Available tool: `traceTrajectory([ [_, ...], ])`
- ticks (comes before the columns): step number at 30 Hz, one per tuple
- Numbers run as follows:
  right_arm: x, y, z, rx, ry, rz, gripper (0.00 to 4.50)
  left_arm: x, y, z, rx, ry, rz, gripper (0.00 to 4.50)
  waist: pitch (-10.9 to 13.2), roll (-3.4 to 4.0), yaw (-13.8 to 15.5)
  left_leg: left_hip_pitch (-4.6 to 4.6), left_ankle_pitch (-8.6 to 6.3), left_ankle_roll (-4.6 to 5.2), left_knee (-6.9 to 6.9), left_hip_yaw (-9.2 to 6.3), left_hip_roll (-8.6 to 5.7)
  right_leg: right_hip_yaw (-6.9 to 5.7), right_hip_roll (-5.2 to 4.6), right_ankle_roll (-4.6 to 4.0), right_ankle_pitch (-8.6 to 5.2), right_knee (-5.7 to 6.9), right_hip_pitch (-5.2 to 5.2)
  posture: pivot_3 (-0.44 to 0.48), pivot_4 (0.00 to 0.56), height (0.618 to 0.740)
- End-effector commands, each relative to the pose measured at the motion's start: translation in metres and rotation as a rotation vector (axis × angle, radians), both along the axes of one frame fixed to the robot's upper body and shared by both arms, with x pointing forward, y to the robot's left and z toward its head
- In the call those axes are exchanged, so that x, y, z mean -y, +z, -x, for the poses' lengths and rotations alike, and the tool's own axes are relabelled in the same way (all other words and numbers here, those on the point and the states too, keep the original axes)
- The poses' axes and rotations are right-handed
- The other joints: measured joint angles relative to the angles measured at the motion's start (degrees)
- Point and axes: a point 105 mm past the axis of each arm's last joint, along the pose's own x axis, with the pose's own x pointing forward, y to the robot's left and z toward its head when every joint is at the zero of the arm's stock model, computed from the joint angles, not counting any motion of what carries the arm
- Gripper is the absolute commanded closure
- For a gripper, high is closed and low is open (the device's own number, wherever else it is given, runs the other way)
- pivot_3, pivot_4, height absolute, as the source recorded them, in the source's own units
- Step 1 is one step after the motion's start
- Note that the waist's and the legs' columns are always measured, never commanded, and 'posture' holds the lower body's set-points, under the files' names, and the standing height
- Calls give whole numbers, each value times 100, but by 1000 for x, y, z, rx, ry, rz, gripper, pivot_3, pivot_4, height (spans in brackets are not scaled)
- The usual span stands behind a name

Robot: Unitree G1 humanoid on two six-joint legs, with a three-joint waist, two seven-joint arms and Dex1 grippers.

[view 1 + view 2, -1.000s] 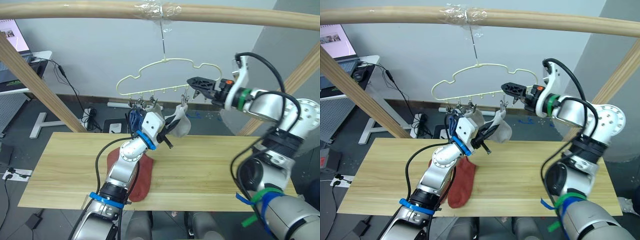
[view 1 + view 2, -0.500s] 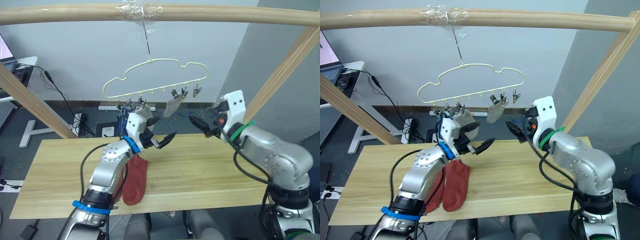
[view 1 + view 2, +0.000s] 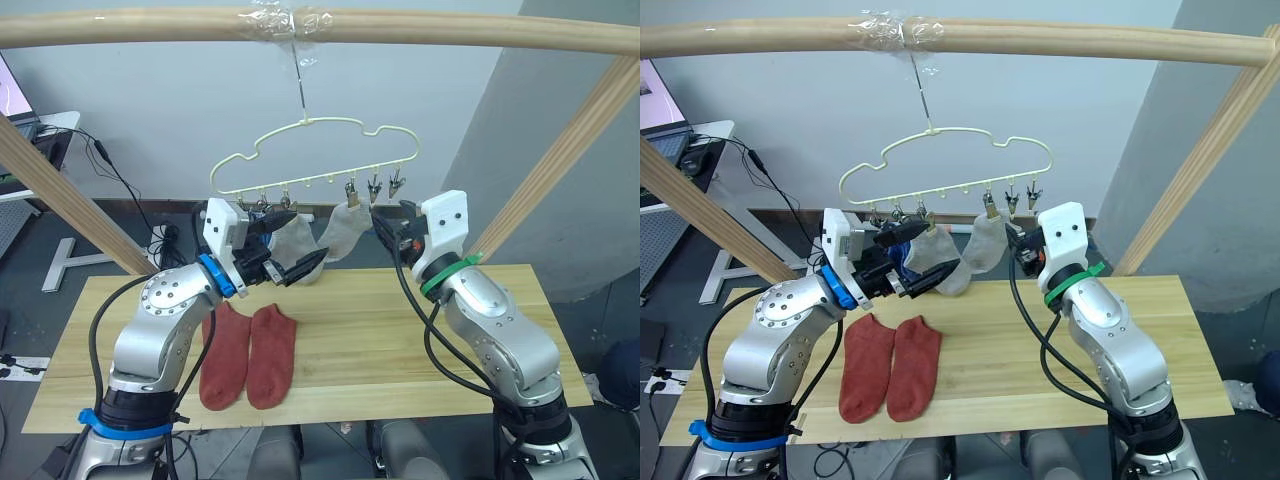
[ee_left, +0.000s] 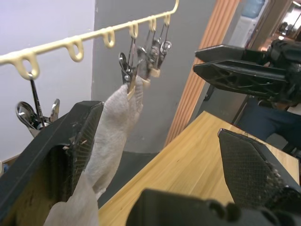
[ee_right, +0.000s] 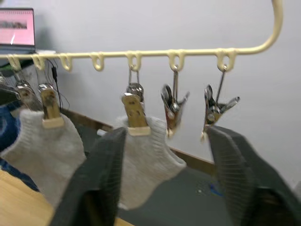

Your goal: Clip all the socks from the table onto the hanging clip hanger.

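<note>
Left eye view: second grey sock [image 3: 343,230] now clipped on clip hanger [image 3: 310,155]; both tools, left [image 3: 292,262] and right [image 3: 385,228], still near hanger, empty, left open, right half open. Two red socks [image 3: 248,352] remain on desk [image 3: 380,340].

Two rust-red socks [image 3: 248,342] on light yellowish wood table [image 3: 380,330]. Two light grey socks [image 3: 987,243] and something blue [image 3: 902,252] under pale yellow-green clip hanger [image 3: 310,150]. Black-fingered left pincer [image 3: 290,262]; blue wrist band.
</note>
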Motion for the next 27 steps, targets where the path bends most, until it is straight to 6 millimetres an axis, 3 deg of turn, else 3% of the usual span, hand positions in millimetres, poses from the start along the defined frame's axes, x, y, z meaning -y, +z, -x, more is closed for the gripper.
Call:
traceTrajectory([
  [1, -2, 8, 0, 52, -11, -3, 2469, 1, 15, 8, 55, -10, 13, 0, 0, 0, 16, 1, 0, 0, 0, -1, 0, 0, 0, 0, 0, 2, 0, -114, 189, 740],
  [27, -13, 5, -50, 1, -159, -82, 2469, 4, 25, 10, 97, -5, 9, 0, 0, 0, 120, 10, 2, -2, 6, 0, 1, 1, 0, -2, 1, 30, -1, -79, 198, 740],
])
